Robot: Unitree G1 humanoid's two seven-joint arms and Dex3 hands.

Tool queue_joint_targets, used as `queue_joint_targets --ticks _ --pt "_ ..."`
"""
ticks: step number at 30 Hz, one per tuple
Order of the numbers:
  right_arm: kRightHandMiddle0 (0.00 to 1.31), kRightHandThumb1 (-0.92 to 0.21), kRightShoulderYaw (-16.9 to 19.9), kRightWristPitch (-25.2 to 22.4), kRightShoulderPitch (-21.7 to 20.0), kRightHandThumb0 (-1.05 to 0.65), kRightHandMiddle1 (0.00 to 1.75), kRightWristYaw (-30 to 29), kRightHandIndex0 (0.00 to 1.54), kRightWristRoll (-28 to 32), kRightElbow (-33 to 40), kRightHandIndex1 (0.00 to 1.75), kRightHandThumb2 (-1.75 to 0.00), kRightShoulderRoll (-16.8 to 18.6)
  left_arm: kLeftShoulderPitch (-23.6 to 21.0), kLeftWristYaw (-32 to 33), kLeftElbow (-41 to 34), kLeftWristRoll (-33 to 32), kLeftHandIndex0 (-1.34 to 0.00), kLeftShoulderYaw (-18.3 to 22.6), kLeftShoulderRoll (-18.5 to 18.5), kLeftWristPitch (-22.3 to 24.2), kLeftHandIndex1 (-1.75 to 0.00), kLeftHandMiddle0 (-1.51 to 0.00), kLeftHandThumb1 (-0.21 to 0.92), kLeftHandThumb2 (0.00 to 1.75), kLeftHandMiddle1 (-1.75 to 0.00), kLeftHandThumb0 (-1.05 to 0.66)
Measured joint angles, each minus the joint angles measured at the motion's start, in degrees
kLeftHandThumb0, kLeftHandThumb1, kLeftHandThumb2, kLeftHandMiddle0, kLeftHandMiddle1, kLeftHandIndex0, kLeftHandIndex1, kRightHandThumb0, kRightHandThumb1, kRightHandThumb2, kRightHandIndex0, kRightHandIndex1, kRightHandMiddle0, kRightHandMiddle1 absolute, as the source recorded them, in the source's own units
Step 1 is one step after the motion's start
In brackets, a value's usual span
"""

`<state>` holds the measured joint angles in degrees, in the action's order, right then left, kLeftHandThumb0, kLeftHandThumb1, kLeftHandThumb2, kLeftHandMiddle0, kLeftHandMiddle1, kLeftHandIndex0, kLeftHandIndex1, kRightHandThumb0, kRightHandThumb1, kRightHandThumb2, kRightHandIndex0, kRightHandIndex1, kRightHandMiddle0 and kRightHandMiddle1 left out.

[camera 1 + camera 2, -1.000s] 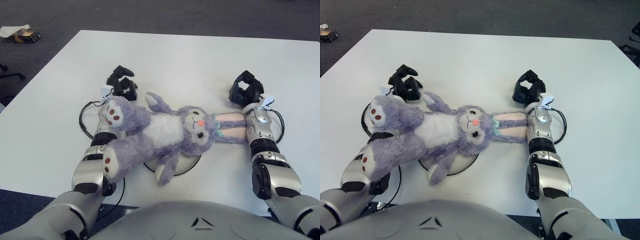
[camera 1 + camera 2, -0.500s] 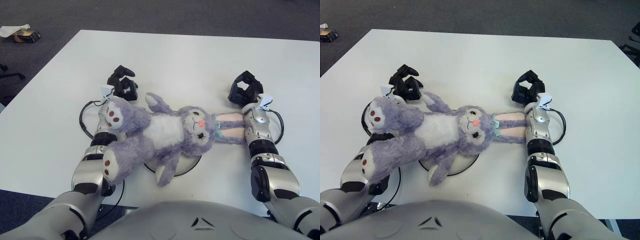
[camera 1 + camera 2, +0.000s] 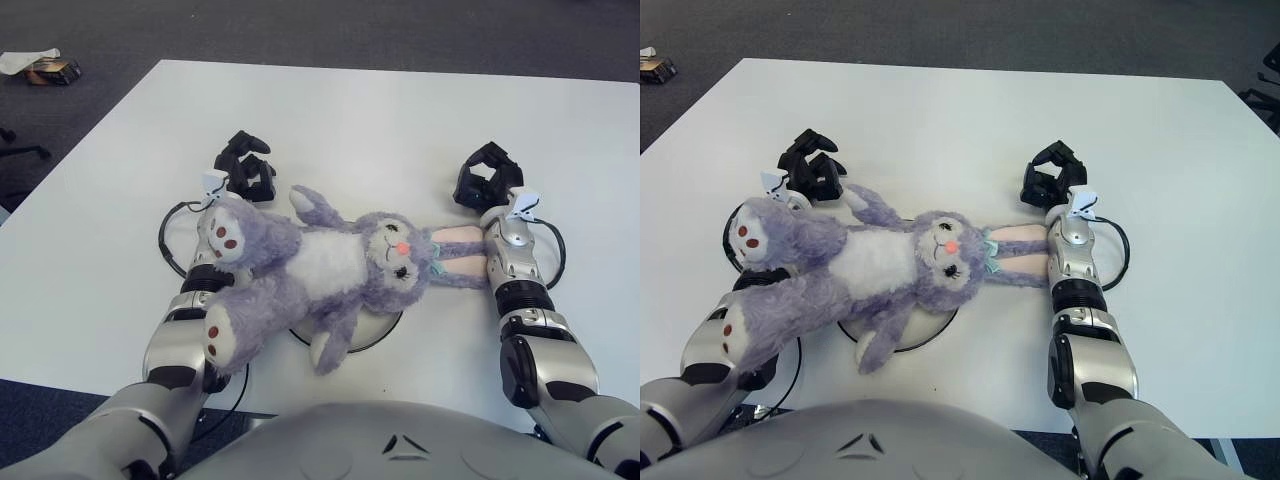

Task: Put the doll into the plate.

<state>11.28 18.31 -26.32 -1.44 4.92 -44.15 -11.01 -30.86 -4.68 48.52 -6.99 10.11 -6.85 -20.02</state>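
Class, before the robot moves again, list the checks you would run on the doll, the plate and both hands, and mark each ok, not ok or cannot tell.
1. Doll lies over the plate: ok, torso covers it.
2. Doll wholly within the plate: not ok; legs lie across the left forearm, ears reach the right forearm.
3. Left hand free of the doll: ok, it shows beyond the feet, holding nothing.
4. Right hand free of the doll: ok, beyond the ear tips.
5. Plate flat on the table: cannot tell, mostly hidden.

purple plush bunny doll [image 3: 340, 268] on its back, belly white, ears pointing right, sprawled across white plate [image 3: 382, 325], mostly covering it
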Motion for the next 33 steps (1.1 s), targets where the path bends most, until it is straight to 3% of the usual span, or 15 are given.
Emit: queue_joint_targets --ticks 33 --pt "0.63 -0.30 -1.08 0.53 0.20 -0.49 1.75 -0.53 1.32 -0.67 -0.04 1.75 -1.34 -0.74 0.95 0.69 -1.88 0.78 -0.62 -0.18 0.15 1.70 -1.75 -0.63 0.15 1.52 -1.75 -0.01"
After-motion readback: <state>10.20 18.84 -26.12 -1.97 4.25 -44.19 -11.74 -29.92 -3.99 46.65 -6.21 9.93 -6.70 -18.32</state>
